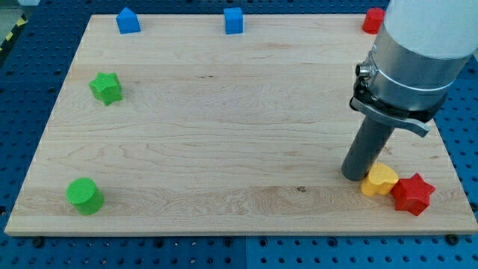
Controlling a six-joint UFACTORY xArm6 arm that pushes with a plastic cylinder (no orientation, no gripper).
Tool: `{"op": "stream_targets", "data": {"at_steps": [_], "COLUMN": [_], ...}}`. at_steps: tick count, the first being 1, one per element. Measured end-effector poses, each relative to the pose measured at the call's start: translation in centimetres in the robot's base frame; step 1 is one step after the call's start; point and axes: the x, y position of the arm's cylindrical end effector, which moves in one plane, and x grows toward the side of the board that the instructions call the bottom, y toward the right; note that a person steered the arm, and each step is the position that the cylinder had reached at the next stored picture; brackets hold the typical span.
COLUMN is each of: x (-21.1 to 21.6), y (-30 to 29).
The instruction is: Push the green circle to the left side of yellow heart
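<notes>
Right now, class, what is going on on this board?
A robot arm is set to push the green circle to the left of the yellow heart. My tip rests just left of the heart, at the view's lower right, with a red star beside the heart. The circle sits far off at the lower left, not yet pushed there.

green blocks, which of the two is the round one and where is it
The green circle, near the view's bottom-left corner of the board. The other, the green star, sits higher along the left edge and has points. My tip is far right, beside the yellow heart.
</notes>
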Motion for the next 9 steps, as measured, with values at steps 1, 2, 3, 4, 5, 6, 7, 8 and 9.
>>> {"op": "stream_targets", "data": {"at_steps": [1, 2, 3, 4, 5, 6, 7, 8, 9], "x": [0.4, -1.4, -3.9, -4.4, -1.4, 1.3, 2.0, 4.1, 4.3], "y": [-3.2, -14.3, -26.6, -38.2, -45.2, -45.3, -43.4, -39.3, -35.0]}}
